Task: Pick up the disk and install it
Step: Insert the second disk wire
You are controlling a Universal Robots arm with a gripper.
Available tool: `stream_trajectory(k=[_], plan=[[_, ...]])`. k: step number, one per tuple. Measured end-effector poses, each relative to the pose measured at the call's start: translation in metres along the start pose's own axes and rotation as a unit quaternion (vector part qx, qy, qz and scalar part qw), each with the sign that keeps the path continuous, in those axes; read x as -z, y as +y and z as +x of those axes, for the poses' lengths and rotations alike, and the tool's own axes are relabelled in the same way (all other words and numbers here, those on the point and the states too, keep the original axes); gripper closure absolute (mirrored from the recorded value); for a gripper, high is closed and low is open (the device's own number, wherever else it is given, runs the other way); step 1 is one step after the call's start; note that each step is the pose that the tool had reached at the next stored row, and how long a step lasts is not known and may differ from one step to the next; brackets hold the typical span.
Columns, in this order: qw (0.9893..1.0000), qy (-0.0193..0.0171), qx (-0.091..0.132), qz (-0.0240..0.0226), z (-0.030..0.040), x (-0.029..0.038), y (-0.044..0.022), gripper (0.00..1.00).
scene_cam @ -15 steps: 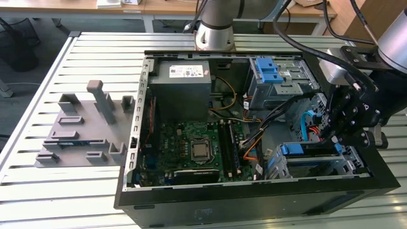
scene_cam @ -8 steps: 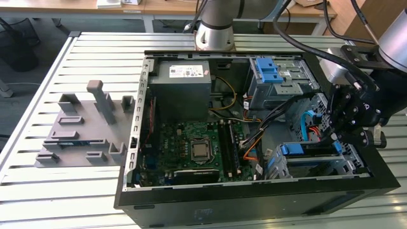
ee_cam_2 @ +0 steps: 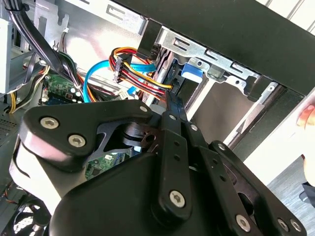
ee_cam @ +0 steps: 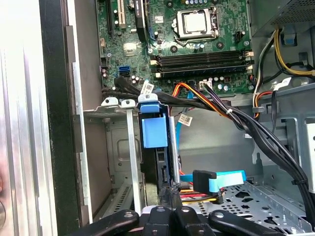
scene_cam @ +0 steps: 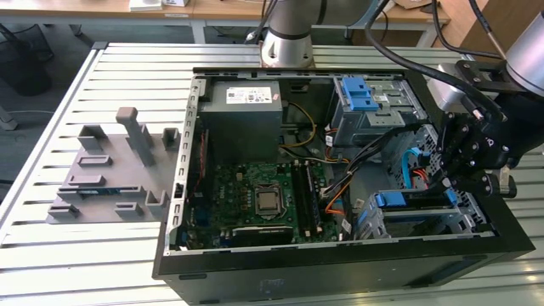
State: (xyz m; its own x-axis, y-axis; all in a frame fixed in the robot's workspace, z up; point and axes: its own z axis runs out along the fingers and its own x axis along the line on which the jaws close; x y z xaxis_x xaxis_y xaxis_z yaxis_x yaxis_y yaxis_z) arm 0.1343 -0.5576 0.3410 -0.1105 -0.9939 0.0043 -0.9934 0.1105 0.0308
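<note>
Your gripper is down inside the open case, fingers pressed together on the top edge of the disk. The drive stands on edge in the lower bay, probably so its blue rails slide in.

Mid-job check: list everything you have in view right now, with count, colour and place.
table: one, silver, slatted, under everything
computer case: one, black, open, on the table
fixture tray: one, grey, at the exterior view's left of the case
power supply: one, grey, inside the case
motherboard: one, green, on the case floor
latch: one, blue, on the upper drive cage
cables: several, black, orange, yellow, blue, across the case
the disk: one, blue rail showing, on edge in the lower cage
gripper: one, black, at the disk
arm base: one, silver, beyond the case
</note>
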Motion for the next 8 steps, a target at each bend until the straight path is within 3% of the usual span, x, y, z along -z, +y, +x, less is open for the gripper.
stream_trajectory(k=[8], plan=[[1.0,0.0001,0.0,0.0,0.0002,0.0,0.0015,0.89]])
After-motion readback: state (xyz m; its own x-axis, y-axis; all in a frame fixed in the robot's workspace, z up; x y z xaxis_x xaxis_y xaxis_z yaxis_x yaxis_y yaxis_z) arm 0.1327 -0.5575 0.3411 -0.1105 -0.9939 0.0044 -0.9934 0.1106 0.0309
